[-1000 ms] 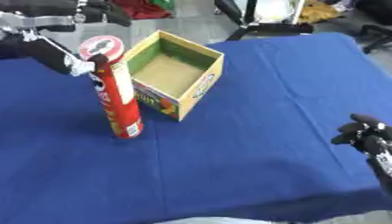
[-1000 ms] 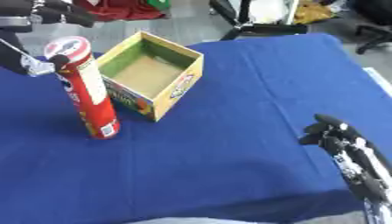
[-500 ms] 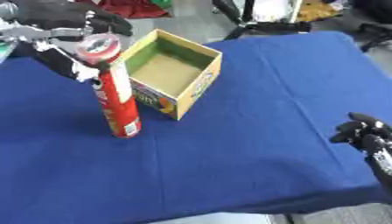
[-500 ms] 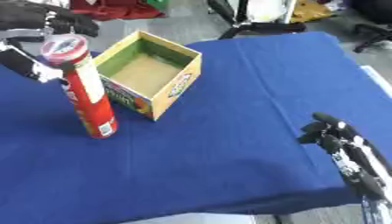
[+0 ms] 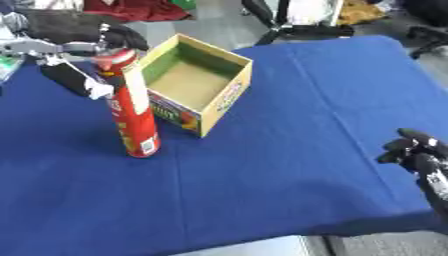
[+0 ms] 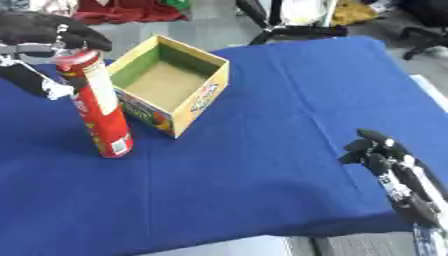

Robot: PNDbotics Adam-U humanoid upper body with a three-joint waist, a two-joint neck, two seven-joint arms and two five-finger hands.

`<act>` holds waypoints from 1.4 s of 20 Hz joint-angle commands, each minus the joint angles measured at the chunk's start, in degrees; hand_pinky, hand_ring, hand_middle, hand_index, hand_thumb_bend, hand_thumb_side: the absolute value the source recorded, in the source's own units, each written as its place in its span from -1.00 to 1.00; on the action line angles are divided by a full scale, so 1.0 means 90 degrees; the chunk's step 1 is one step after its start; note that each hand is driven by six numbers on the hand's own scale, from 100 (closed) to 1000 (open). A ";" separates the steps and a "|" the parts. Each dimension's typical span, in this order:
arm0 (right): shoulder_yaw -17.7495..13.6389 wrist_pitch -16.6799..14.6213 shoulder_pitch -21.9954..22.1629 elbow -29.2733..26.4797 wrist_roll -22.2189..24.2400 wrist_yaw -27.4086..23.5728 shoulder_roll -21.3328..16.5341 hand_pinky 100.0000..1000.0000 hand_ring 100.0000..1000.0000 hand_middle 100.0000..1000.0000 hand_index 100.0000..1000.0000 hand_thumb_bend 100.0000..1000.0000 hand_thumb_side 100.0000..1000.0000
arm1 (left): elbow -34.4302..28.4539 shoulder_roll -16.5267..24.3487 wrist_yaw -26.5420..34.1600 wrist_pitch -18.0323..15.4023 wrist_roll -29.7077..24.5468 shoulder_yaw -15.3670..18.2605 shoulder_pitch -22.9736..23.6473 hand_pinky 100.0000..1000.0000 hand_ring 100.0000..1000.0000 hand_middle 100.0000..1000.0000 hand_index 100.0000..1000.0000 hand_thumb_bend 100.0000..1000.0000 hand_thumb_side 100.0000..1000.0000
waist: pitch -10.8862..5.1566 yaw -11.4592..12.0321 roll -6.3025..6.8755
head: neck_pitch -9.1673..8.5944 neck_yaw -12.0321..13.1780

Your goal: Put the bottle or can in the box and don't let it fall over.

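On the blue table (image 5: 289, 165), a tall red can (image 5: 131, 107) stands upright just left of the open yellow box (image 5: 197, 82). Left hand (image 5: 74, 37) appears open at the can's top. Right hand (image 6: 385, 160) idles lower right, fingers relaxed. Lifted off-centre, the narrow can could tip or catch the box's rim.

- The can (image 5: 131, 110) is standing upright on the table (image 5: 262, 165), just left of the box (image 5: 194, 82).
- The left hand (image 5: 74, 37) is sitting at the can's top, far left.
- The right hand (image 6: 385, 160) is lying near right, well apart.
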 commanded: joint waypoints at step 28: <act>0.0007 0.0012 -0.0051 -0.0070 0.0037 -0.0036 -0.0094 0.36 0.22 0.28 0.73 -1.00 0.08 | -0.0009 0.0297 0.0644 0.0064 0.0212 0.0482 -0.0118 1.00 1.00 0.94 1.00 -1.00 -0.03 | -0.0112 0.0000 -0.0007 | 0.0043 -0.0193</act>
